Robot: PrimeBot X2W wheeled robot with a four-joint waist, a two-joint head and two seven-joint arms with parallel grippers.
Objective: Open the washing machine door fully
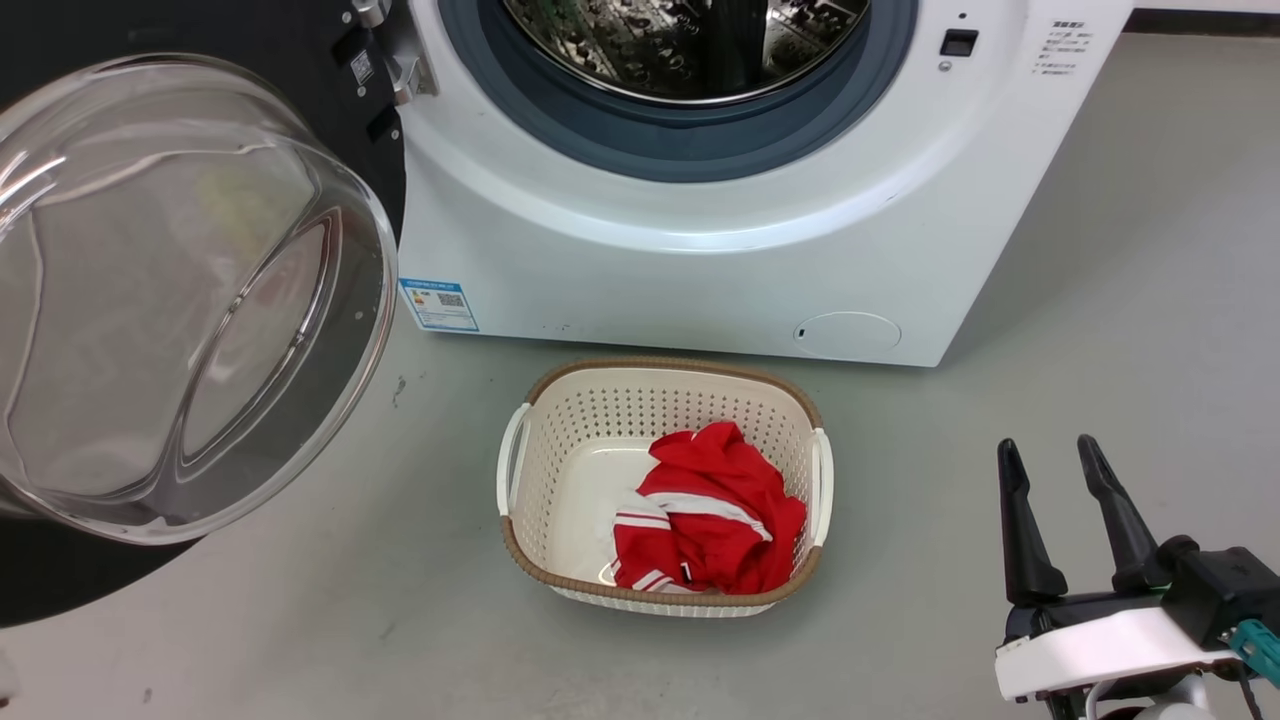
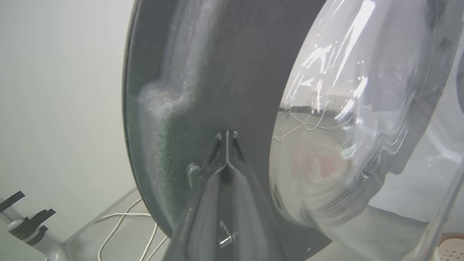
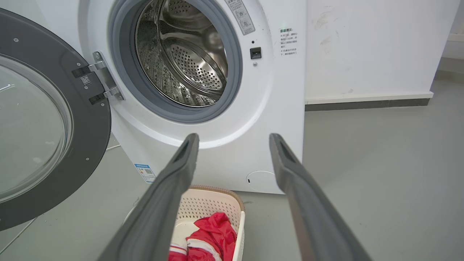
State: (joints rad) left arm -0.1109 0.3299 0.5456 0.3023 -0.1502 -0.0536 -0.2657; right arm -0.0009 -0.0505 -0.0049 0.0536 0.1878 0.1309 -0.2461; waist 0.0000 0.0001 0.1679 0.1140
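Note:
The washing machine door (image 1: 340, 110) stands swung out to the left of the white washing machine (image 1: 700, 270), its clear glass bowl (image 1: 180, 300) bulging toward me. In the right wrist view the door (image 3: 92, 123) hangs on its metal hinge (image 3: 105, 78) beside the open steel drum (image 3: 185, 58). My left gripper (image 2: 226, 135) is shut, its joined tips against the door's black ring (image 2: 217, 72) beside the glass. My right gripper (image 1: 1050, 455) is open and holds nothing, low at the right, well away from the machine (image 3: 279, 108). Its fingers (image 3: 181, 159) frame the machine's lower front.
A cream perforated basket (image 1: 660, 372) with a red and white garment (image 1: 715, 510) sits on the grey floor in front of the machine. White cables (image 2: 119, 224) and a stand (image 2: 29, 226) lie beyond the door's edge. A white wall (image 3: 369, 47) stands right of the machine.

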